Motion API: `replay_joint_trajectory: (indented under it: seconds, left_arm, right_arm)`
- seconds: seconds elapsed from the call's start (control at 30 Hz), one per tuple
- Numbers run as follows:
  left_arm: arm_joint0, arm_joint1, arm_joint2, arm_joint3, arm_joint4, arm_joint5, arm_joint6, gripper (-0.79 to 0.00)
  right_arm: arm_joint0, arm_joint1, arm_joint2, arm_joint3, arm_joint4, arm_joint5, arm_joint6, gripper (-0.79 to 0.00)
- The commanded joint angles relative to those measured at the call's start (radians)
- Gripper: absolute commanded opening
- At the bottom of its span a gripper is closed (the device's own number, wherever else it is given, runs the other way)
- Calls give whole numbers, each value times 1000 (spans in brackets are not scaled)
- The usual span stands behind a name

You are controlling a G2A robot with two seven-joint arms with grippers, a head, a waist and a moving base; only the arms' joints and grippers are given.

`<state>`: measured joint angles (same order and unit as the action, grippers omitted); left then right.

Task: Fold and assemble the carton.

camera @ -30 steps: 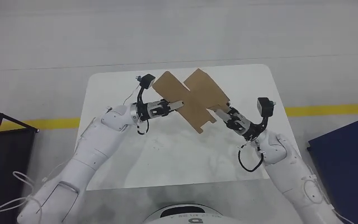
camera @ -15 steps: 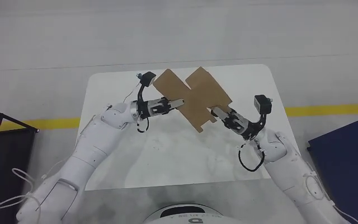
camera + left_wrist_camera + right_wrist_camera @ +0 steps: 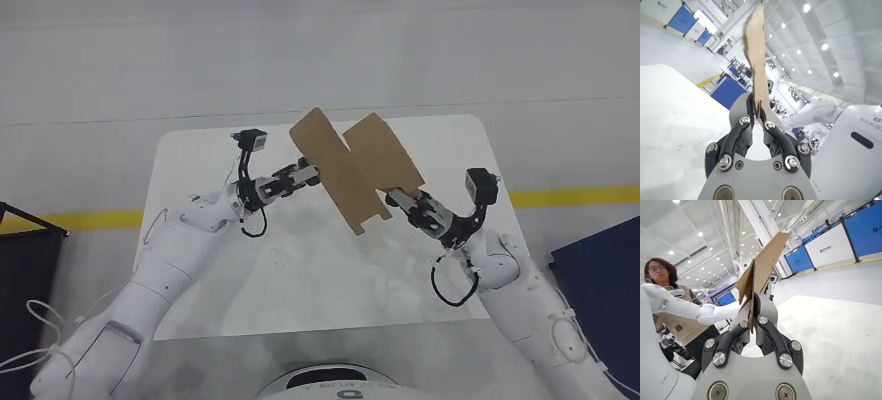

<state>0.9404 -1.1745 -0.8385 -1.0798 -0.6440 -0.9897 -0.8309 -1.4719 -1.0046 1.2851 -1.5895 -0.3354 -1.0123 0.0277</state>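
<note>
The flattened brown carton point(image 3: 352, 175) hangs in the air above the far half of the white bench point(image 3: 300, 290), toward 12 o'clock from the bench's middle and touching nothing but the two grippers. The left gripper point(image 3: 306, 172) is opening slightly around the carton's edge at its 9 o'clock side; the left wrist view shows the cardboard sheet standing up thin and edge-on from between the pads. The right gripper point(image 3: 398, 201) is pinching the opposite edge at about 4 o'clock. In the right wrist view two cardboard layers meet at a crease between its pads and spread apart above it like a shallow V. Holding opposite edges off the bench looks deliberate. With nothing underneath, the arms can twist and push the edges toward each other, which would probably open the flat blank into a tube before any flaps are folded. Against the frame from a second ago, the carton has tipped. It then lay broad and nearly flat to the top camera, and now its 9 o'clock panel stands steeper and looks narrower, its far corner swung toward 12 o'clock. The left gripper has lifted and turned from pointing at 3 o'clock to about 2 o'clock, and the right gripper has drifted slightly toward 3 o'clock.
</note>
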Motion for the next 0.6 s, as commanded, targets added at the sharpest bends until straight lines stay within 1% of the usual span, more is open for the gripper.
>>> replay_joint_trajectory:
  seconds: [0.0,0.13,0.2,0.27,0.3,0.37,0.43,0.57]
  left_arm:
    - [15,-4,9,-8,-187,47,-47,0]
    - [37,-16,10,-16,-459,186,-185,0]
    - [36,-30,18,-4,-545,248,-248,0]
    - [20,-50,40,27,-590,296,-296,0]
    - [10,-61,54,52,-603,315,-308,0]
    - [-25,-84,87,107,-590,356,-287,0]
    - [-55,-105,117,149,-550,363,-254,0]
    - [-86,-139,156,191,-492,353,-226,0]
  right_arm:
    - [-31,1,48,-17,-92,0,-78,-785]
    - [-78,-6,90,-39,-243,1,-208,-785]
    - [-83,-13,90,-49,-316,22,-243,-785]
    - [-84,-20,78,-58,-374,54,-271,-785]
    - [-83,-23,71,-61,-395,64,-283,-785]
    - [-79,-29,57,-63,-429,75,-299,-785]
    - [-73,-32,48,-60,-452,82,-310,-785]
    - [-72,-38,44,-57,-497,117,-321,-785]
